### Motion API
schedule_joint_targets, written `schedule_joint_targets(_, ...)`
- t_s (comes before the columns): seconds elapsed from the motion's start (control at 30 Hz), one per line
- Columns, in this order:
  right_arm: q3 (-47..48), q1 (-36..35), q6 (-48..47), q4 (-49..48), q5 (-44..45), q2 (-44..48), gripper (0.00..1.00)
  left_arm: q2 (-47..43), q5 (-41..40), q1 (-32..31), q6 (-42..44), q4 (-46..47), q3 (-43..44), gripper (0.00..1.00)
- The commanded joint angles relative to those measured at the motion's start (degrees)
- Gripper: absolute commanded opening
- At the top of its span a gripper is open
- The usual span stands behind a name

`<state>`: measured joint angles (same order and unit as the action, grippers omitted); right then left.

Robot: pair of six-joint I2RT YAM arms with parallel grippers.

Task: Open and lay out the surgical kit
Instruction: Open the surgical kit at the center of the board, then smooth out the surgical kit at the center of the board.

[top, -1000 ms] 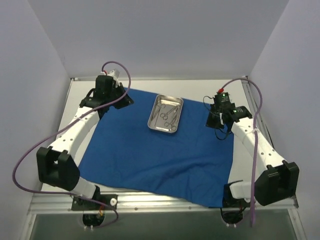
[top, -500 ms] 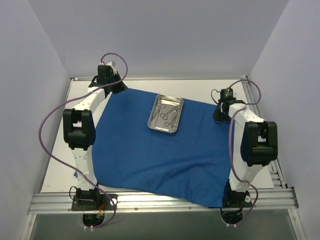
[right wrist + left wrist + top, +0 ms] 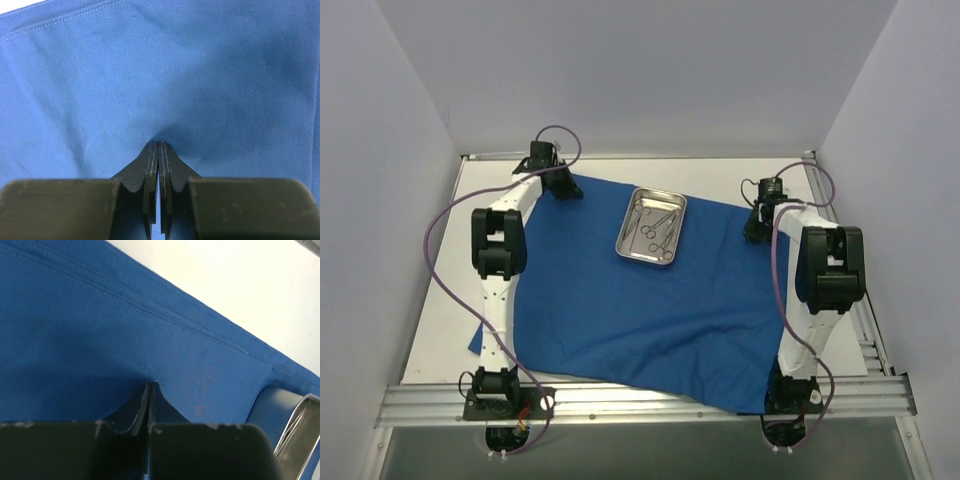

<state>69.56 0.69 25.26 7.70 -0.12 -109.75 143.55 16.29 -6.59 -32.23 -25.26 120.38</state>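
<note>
**A:** Where's the kit?

**B:** The cloth wrap (image 3: 640, 320) is unfolded and spread over most of the worktop (image 3: 710, 178). The steel tray (image 3: 634, 222) sits on it near the far edge, roughly midway between the two arms, with its long side running far to near at a slight skew. The instruments (image 3: 658, 232) are inside the tray, a few scissor-type pieces lying loose. I can't resolve an exact count.

**A:** Left side?

**B:** The left gripper (image 3: 149, 386) is at the far-left corner of the cloth. Its fingers are pressed fully together with no gap. The fabric rises to the tips in a small ridge, so it reads as a pinch on the cloth. In the wrist view the stitched hem runs diagonally just past the tips, with bare worktop beyond it and a corner of the tray at lower right.

**A:** Right?

**B:** The right gripper (image 3: 159, 145) is at the far-right corner and closed the same way. A sliver of blue shows between the fingers, so the cloth is clamped there. The fabric puckers toward the tips, and the hem shows at upper left.

**A:** Cloth flat?

**B:** Mostly. There are soft wrinkles along the near edge, and the near-right corner reaches the worktop's near edge by the right arm's base. The near-left corner stops short, leaving bare worktop on the left side.
</note>
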Motion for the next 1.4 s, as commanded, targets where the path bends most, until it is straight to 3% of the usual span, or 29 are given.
schedule_joint_targets(0.0, 1.89, 0.63, 0.06, -0.23, 0.74, -2.3, 0.0, 2.61, 1.64, 0.88, 0.14, -5.22, 6.17, 0.02)
schedule_joint_targets(0.17, 3.12, 0.72, 0.58, 0.03, 0.74, -4.94, 0.0, 10.96, 3.12, 1.14, 2.08, -12.53, 16.98, 0.02)
schedule_joint_targets(0.57, 10.76, 3.88, -0.56, 1.52, 1.09, -13.54, 0.0, 22.12, 9.72, 2.46, -1.43, -14.04, 35.45, 0.02)
schedule_joint_targets(0.9, 20.95, 3.71, -3.1, 3.54, -4.97, -21.2, 0.0, 26.61, 14.55, 5.0, -7.32, -5.44, 39.15, 0.02)
schedule_joint_targets(1.2, 26.76, 3.88, -3.2, 6.79, -3.31, -25.24, 0.0, 26.7, 15.34, 6.33, -9.96, 0.63, 39.67, 0.02)
schedule_joint_targets(1.37, 19.85, 4.06, -0.56, 3.55, -4.36, -20.86, 0.0, 21.36, 16.75, 7.38, -10.23, 6.86, 34.51, 0.02)
